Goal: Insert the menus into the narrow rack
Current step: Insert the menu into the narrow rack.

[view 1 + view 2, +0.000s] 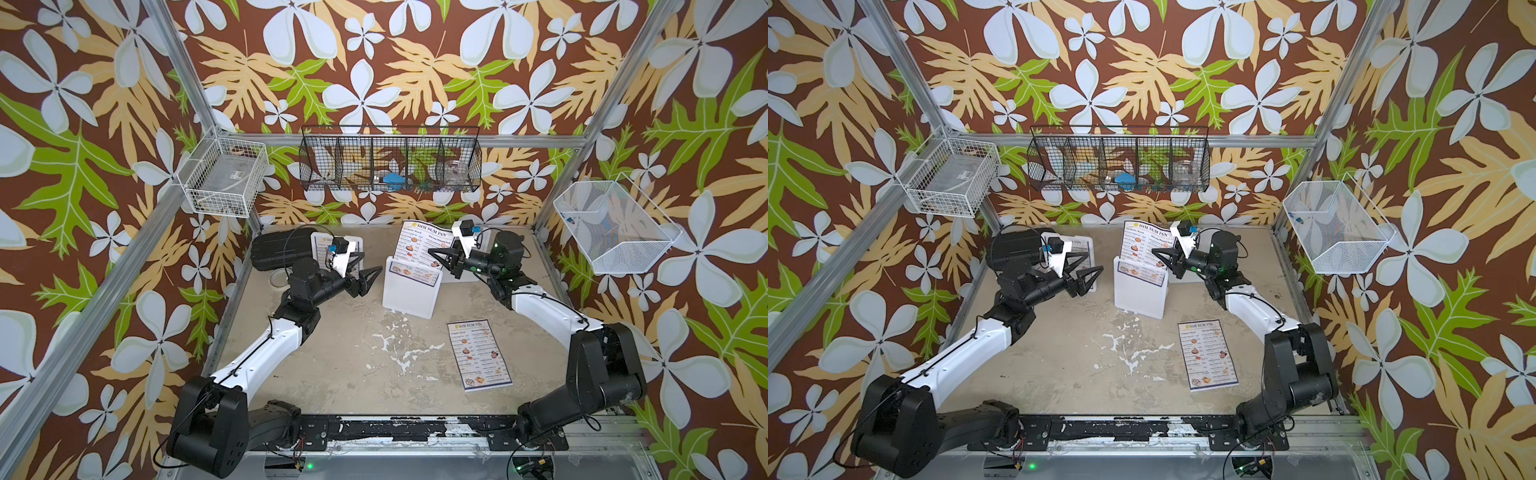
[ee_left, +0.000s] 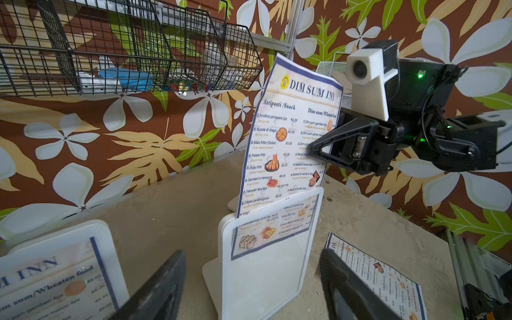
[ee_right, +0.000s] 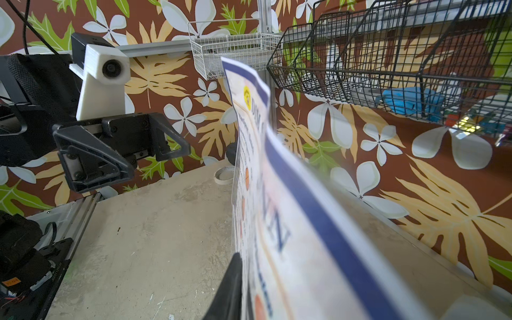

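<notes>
Glossy menu (image 1: 415,243) sits half-inserted in the rack (image 1: 409,297), right end effector (image 1: 434,253) at its edge, grip unclear, left end effector (image 1: 371,280) spread beside the rack; pressing it down seems next.

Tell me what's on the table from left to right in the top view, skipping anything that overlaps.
Black case → left claw, open → white stand with a menu half inserted → loose menu lying flat.
</notes>
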